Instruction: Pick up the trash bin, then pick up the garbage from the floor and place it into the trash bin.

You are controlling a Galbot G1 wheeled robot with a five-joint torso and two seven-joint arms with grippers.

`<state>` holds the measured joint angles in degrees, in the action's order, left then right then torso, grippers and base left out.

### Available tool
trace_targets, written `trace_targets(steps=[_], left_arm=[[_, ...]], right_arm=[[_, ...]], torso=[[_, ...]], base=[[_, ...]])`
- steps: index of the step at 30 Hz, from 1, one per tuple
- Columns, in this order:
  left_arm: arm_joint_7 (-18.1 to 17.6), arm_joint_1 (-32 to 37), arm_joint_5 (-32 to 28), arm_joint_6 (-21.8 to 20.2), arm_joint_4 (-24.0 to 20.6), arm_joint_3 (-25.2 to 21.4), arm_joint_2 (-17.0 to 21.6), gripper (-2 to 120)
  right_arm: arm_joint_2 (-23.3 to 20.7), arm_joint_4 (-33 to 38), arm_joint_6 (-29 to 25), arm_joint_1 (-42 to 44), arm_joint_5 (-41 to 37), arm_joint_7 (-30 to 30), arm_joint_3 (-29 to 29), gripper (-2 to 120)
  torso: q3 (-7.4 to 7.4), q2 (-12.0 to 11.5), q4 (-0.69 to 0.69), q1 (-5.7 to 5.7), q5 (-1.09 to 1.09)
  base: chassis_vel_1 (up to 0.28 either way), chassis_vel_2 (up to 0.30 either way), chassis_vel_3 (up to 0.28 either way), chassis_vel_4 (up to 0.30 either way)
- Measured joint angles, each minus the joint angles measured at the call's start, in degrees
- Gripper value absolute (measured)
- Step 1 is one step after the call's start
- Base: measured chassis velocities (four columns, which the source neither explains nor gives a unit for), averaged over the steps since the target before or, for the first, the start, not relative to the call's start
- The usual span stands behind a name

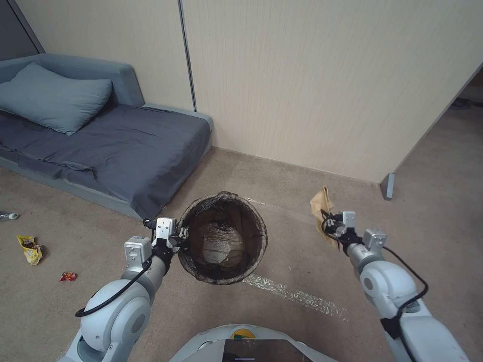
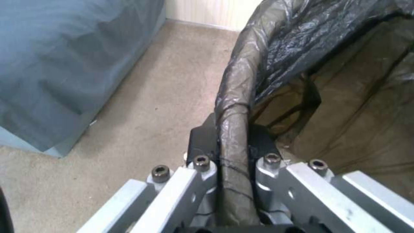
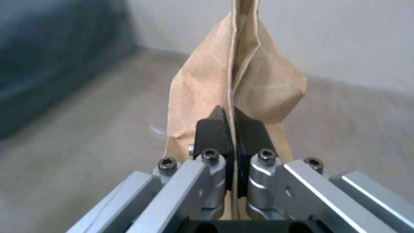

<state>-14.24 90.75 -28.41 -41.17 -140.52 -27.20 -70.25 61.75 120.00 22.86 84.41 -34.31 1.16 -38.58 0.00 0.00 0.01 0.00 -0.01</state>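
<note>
The left tool (image 2: 228, 142) clamps the bag-covered rim of the small round white plastic trash bin (image 1: 222, 237), held above the carpet. The right tool (image 3: 233, 129) pinches a crumpled tan paper bag (image 3: 241, 84), lifted right of the bin.

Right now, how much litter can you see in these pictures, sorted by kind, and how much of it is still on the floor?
Tan paper bag: 1, pinched in the right gripper, off the floor
Yellow snack wrapper: 1, on the carpet
Small red wrapper: 1, on the carpet
Small bottle: 1, on the carpet at the head view's edge
Total: 4 pieces, 3 still on the floor
</note>
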Motion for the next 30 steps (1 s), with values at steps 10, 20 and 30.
trace_targets(steps=[10, 20, 30], left_arm=[[-0.9, -0.97, -0.74, -0.15, 1.42, 0.63, 1.64, 5], [-1.93, -0.96, -1.57, -0.39, 1.42, 1.34, 2.4, 5], [-2.31, -1.61, -2.16, -0.8, 1.58, 2.39, 2.43, 5]], right_arm=[[-6.38, 12.49, 6.16, -2.13, -11.99, -0.46, 3.94, 0], [-9.62, 14.99, 8.52, -15.15, -15.57, -0.76, 18.24, 0], [-8.4, 14.6, 10.32, -24.86, -17.59, 2.7, 34.55, 0]], torso=[[0.0, 0.0, -0.02, 0.0, 0.01], [0.0, 0.0, 0.0, 0.0, 0.01], [0.0, 0.0, -0.01, 0.0, 0.01]], base=[[0.0, 0.0, 0.0, 0.0], [0.0, 0.0, 0.0, 0.0], [0.0, 0.0, 0.0, 0.0]])
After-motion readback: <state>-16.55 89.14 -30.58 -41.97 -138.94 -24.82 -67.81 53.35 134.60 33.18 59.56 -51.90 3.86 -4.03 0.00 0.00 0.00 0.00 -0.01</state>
